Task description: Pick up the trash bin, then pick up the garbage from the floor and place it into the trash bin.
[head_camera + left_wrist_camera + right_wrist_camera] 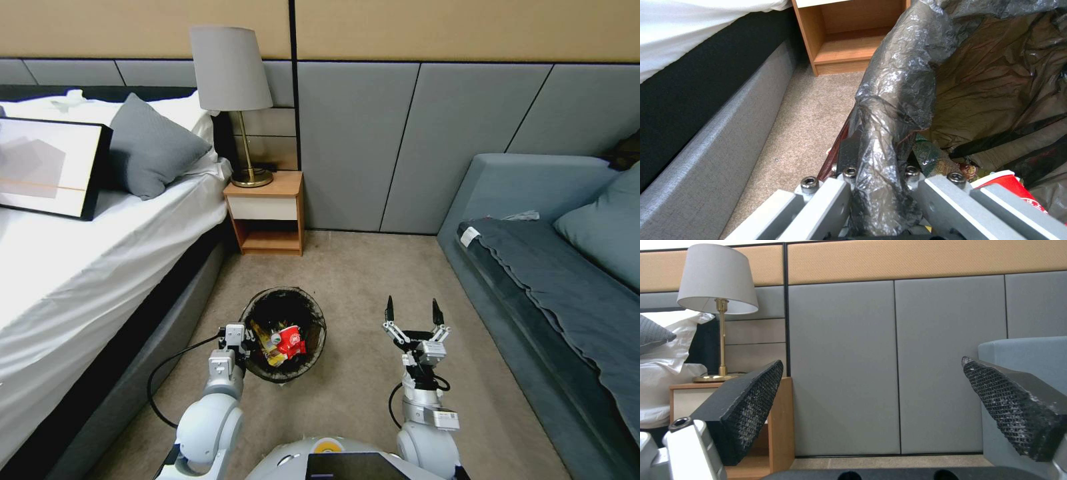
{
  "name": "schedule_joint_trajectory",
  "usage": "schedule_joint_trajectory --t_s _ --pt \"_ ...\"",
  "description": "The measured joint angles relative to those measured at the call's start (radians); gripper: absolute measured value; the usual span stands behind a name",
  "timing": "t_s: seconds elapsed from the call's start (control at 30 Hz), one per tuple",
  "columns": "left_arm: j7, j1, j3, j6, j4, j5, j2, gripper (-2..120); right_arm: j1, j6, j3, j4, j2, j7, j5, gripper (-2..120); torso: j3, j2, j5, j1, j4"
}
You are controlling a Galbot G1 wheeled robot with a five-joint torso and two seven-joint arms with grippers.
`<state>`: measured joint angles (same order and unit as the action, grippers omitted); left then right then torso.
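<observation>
Bedroom w/ beige carpet (353,267), grey padded wall panels behind. Bed (80,267) w/ white sheets on the robot's left, a grey pillow (150,147) and a framed picture (50,167) lying on it. Small wooden nightstand (267,213) in the corner w/ a grey-shade lamp (233,87) on a brass base. Blue-grey sofa (547,267) along the robot's right.

Trash bin (283,333) is down in front of the robot, between bed and sofa, closer to the bed side. Dark bag liner is folded over the rim. Inside it you can see garbage (280,341): a red cup-looking thing, yellow wrapper bits, something w/ a green label.

Left pincer (248,348) is at the bin's near-left rim, pinching it. In the left wrist view the bagged rim (889,140) runs right between the two metal fingers (835,200), one outside the bin wall, one inside, pressed onto the plastic. Red cup (1009,186) sits just beside the inner finger.

Right pincer (414,312) is held out over bare carpet to the right of the bin, well apart from it, pointing fwd toward the wall. It's spread wide, nothing between the black textured pads (751,403), just the grey wall panels visible through the gap in the right wrist view.
</observation>
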<state>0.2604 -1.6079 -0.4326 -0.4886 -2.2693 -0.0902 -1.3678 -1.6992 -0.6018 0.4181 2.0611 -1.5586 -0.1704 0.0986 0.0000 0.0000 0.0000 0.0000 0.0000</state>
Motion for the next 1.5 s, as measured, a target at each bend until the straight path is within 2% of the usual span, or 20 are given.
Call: schedule_joint_trajectory --t_s 0.7,1.5 --pt "-0.016 0.008 0.004 0.001 0.009 -0.017 0.005 0 0.032 0.023 0.000 -0.003 0.015 0.027 -0.024 100 0.000 0.000 0.0000 0.000 -0.0001" --pt "-0.021 -0.007 0.000 0.021 -0.014 -0.001 0.002 0 0.067 0.064 0.026 0.028 0.072 0.032 -0.055 100 0.000 0.000 0.0001 0.000 0.0001"
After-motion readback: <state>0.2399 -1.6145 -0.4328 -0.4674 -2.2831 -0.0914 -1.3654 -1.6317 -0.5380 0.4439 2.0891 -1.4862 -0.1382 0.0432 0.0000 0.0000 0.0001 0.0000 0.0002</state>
